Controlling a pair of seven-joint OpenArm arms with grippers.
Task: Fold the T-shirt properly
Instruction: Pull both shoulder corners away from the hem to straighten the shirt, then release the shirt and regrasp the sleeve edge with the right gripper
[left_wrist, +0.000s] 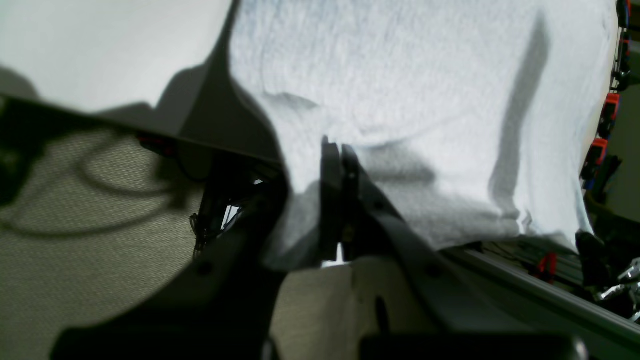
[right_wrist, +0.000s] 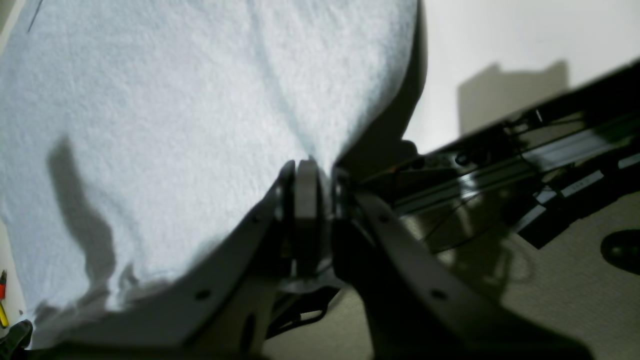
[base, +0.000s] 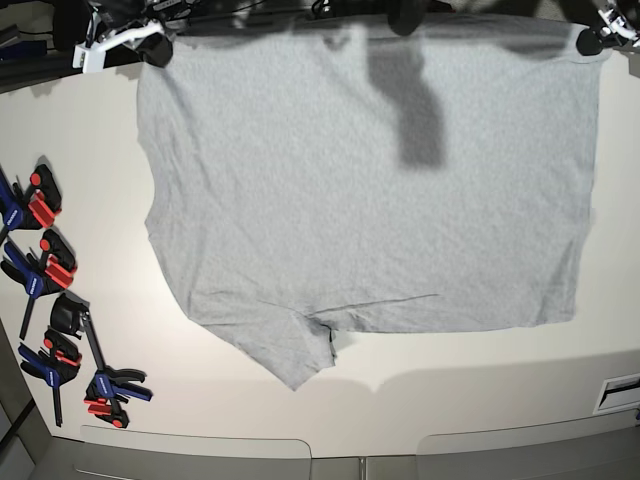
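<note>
The light heather-grey T-shirt (base: 370, 190) lies spread on the white table (base: 90, 180), plain side up, no lettering showing. One sleeve (base: 295, 360) sticks out at its near edge. My right gripper (base: 155, 48) is at the shirt's far left corner; in the right wrist view it (right_wrist: 312, 167) is shut on the edge of the shirt (right_wrist: 175, 125). My left gripper (base: 592, 40) is at the far right corner; in the left wrist view it (left_wrist: 336, 145) is shut on the fabric (left_wrist: 400, 75), which bunches around the fingers.
Several red, blue and black bar clamps (base: 50, 300) lie along the table's left side; some show at the right edge of the left wrist view (left_wrist: 607, 115). An aluminium frame rail (left_wrist: 525, 290) runs behind the table. The table's near edge (base: 350, 440) is below the shirt.
</note>
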